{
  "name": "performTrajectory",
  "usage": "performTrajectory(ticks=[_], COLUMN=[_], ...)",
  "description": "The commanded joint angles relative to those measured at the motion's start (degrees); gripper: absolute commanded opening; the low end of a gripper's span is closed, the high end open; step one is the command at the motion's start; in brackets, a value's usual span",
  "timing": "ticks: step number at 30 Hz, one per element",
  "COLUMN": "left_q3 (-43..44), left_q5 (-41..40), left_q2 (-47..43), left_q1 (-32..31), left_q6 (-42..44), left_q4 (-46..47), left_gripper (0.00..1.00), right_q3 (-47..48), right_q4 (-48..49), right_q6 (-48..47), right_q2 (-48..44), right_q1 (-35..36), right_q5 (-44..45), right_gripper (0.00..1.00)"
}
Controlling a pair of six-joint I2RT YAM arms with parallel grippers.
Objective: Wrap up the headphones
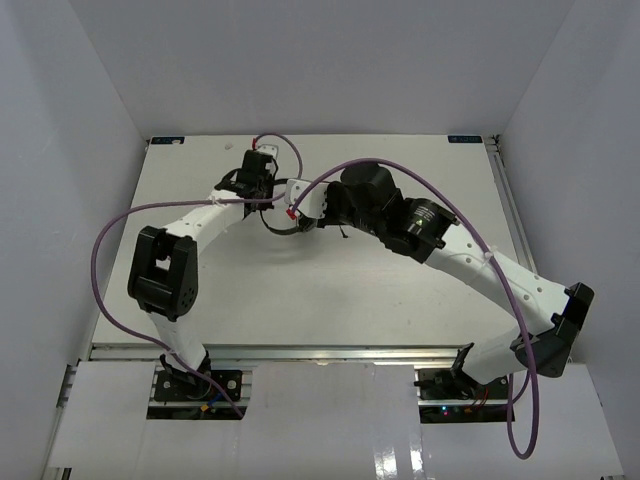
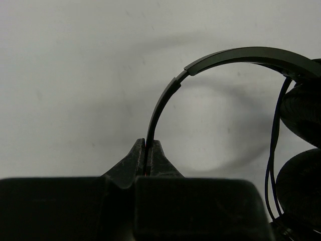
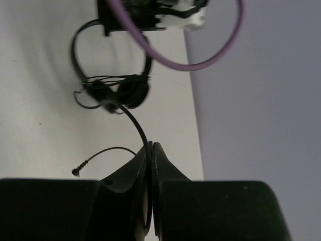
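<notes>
The black headphones (image 3: pixel 120 90) are held up above the white table, both earcups (image 2: pixel 303 110) close together. In the left wrist view my left gripper (image 2: pixel 149 144) is shut on the lower end of the thin arched headband (image 2: pixel 225 54). The thin cord (image 3: pixel 131 118) runs from the earcups up into my right gripper (image 3: pixel 152 146), which is shut on it. Its free end curls off to the left and ends in the small plug (image 3: pixel 75 171) in the air. From above, both grippers meet over the headphones (image 1: pixel 281 229) at the table's middle back, left gripper (image 1: pixel 264 200) beside right gripper (image 1: pixel 294 212).
Thick purple robot cables (image 1: pixel 110 235) loop over both arms, and one hangs across the right wrist view (image 3: pixel 200 63). The white table (image 1: pixel 330 300) is boxed in by grey walls at left, right and back.
</notes>
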Motion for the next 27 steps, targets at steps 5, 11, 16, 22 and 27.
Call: performTrajectory(ticks=[5, 11, 16, 22, 27], left_q3=[-15.3, -22.6, -24.4, -22.8, -20.6], left_q5=[12.7, 23.6, 30.7, 34.3, 38.3], left_q2=[-16.5, -26.3, -31.0, -33.7, -35.8], left_q1=[-2.7, -4.3, -7.5, -10.4, -10.8], left_q6=[2.0, 3.0, 4.7, 4.2, 2.0], left_q4=[5.1, 4.7, 4.3, 3.4, 3.5], left_gripper=[0.0, 0.0, 0.0, 0.0, 0.0], right_q3=[-6.0, -6.1, -3.4, -0.4, -0.7], right_q4=[15.9, 18.1, 18.1, 17.7, 17.8], right_q6=[-8.2, -2.5, 1.3, 7.5, 12.5], right_q2=[-3.0, -2.1, 1.5, 6.2, 9.5], right_q1=[-5.8, -13.5, -17.9, -23.5, -27.0], right_q5=[9.8, 3.6, -2.6, -8.3, -11.4], right_gripper=[0.08, 0.08, 0.08, 0.08, 0.08])
